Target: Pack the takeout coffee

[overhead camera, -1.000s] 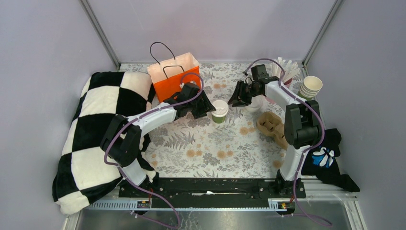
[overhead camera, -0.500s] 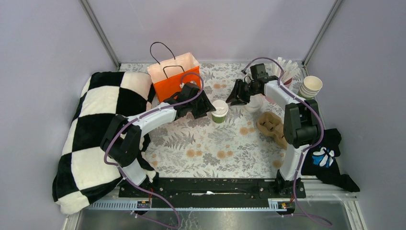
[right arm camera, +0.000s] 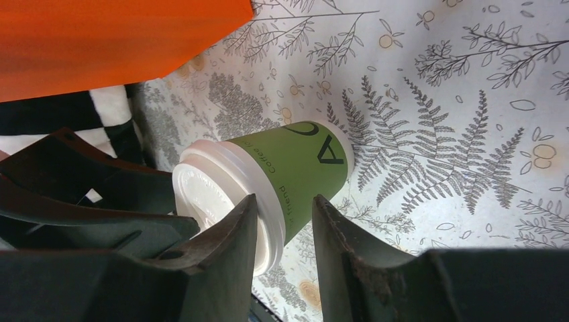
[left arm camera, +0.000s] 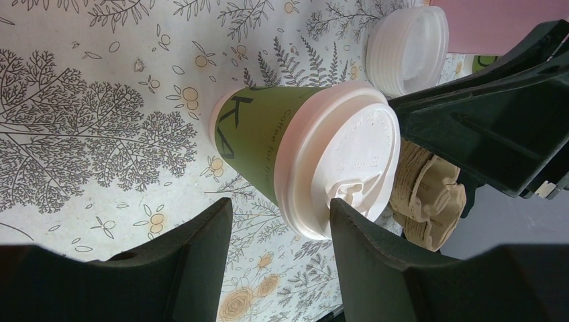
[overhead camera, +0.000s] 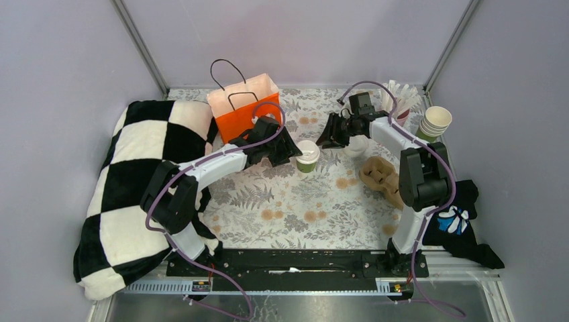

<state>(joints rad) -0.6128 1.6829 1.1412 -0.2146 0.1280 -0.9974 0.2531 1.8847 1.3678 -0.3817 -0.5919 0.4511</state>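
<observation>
The takeout coffee (overhead camera: 308,155), a green paper cup with a white lid, stands upright on the floral table between my two grippers. My left gripper (overhead camera: 291,151) is open just left of it. In the left wrist view the cup (left arm camera: 265,149) sits just ahead of the spread fingers (left arm camera: 278,204), its lid close to one finger. My right gripper (overhead camera: 327,138) is open, to the cup's right and a little behind it. In the right wrist view the cup (right arm camera: 305,166) lies just beyond the fingertips (right arm camera: 285,200). The brown pulp carrier (overhead camera: 380,176) lies to the right.
An orange paper bag (overhead camera: 241,107) stands behind the left gripper. A stack of white lids (overhead camera: 355,146) sits by the right gripper. Lidless cups (overhead camera: 435,122) and a pink holder with straws (overhead camera: 401,100) stand at the back right. A checkered blanket (overhead camera: 134,188) covers the left.
My right gripper has shifted slightly left, towards the cup. The left arm and the cup have not moved.
</observation>
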